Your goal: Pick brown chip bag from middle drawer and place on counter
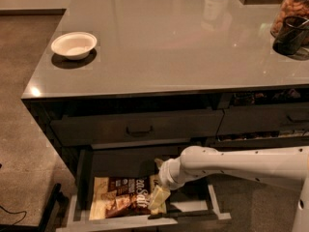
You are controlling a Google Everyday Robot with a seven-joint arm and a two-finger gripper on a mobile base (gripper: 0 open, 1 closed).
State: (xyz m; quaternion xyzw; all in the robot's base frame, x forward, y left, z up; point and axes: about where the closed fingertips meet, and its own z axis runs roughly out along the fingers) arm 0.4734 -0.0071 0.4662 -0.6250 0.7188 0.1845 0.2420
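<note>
1. Gripper [158, 199] is down inside the middle drawer [145, 222], at the right end of the brown chip bag [120, 203]. It has no grasp yet.
2. The bag lies flat on the drawer floor, label up, toward the front left. I judge it not yet lifted.
3. My arm [241, 163] comes in low from the right, probably to pass under the closed drawer front above.
4. For placement I would aim at the counter [169, 47], between the white bowl [74, 44] and the jar [292, 8].
</note>
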